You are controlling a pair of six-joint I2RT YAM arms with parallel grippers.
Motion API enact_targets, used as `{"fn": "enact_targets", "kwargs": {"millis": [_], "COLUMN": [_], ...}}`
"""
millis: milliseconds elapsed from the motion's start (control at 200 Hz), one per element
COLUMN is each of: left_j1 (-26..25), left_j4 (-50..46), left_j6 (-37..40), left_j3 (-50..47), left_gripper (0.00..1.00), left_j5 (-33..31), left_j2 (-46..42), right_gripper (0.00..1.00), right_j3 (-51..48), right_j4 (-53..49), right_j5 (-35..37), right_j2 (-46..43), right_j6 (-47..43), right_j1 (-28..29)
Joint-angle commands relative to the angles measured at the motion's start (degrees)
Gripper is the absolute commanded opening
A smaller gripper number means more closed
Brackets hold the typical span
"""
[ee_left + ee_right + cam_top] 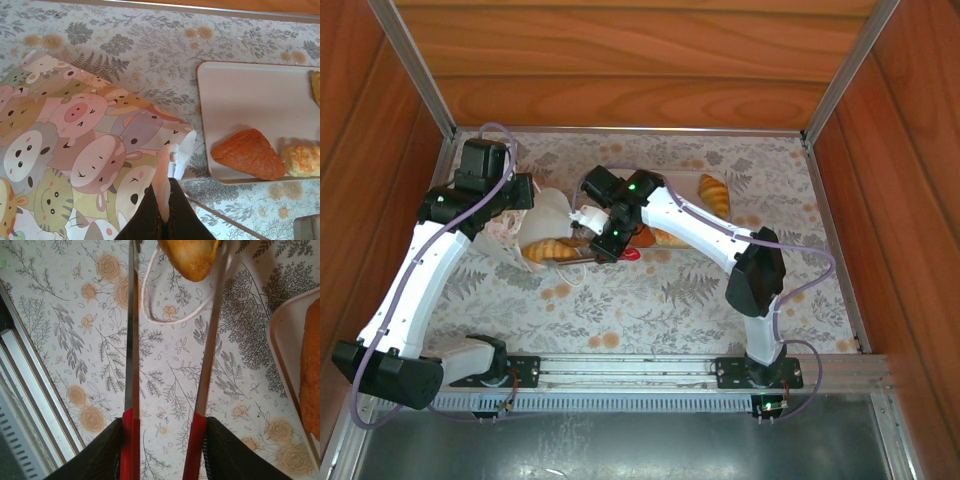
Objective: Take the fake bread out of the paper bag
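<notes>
Nearest me, the right gripper [177, 255] lies low over the cloth [75, 365]. The long arms of its tongs are spread either side of a loaf [192, 257], with a gap showing on one side, so I see no pinch yet. The loaf lies straight ahead of it, one end pointing down the gap and its long axis in line with the tongs. A cord handle [165, 315] loops on the cloth just beneath.

Behind that the bag [75, 150] lies on its side, and the left gripper [166, 192] is pressed together on its paper edge. The right arm is plainly the nearer to the loaf. The pull, I judge, runs straight back along it.

Farther off, the tray [240, 100] holds other pastries [247, 154].
</notes>
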Motion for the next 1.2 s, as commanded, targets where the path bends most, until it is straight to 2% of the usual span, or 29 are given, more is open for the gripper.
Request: {"fn": "enact_targets", "kwargs": {"millis": [0,450,665,810,915,1020,1194], "left_j1": [0.48,0.48,0.47,0.48,0.48,0.48,0.47], "left_j4": [0.87,0.85,0.95,1.04,1.23,1.67,2.01], "left_j6": [-0.56,-0.47,-0.38,-0.38,-0.38,-0.4,-0.47], "left_j3": [0.5,0.54,0.7,0.46,0.22,0.24,0.18], "left_gripper": [0.0,0.0,0.0,0.0,0.0,0.0,0.0], "left_j5": [-0.05,-0.33,-0.41,-0.73,-0.86,-0.5,0.17], "left_j2": [-1.03,-1.29,-0.99,-1.05,-0.85,-0.51,-0.42], "right_gripper": [0.38,0.34,0.33,0.33,0.33,0.33,0.33], "right_j3": [1.44,-9.79,-19.19,-25.55,-27.43,-29.61,-30.8], "right_j4": [-0.17,6.1,6.19,4.36,1.28,0.65,1.09], "right_j5": [-0.68,-3.35,-0.18,5.15,8.56,9.17,8.07], "right_j2": [-1.99,-15.24,-25.98,-34.95,-39.96,-43.75,-42.65], "right_j6": [0.57,7.7,12.33,17.6,20.51,21.61,22.25], "right_j1": [0.43,0.34,0.13,-1.08,-4.04,-9.95,-21.09]}}
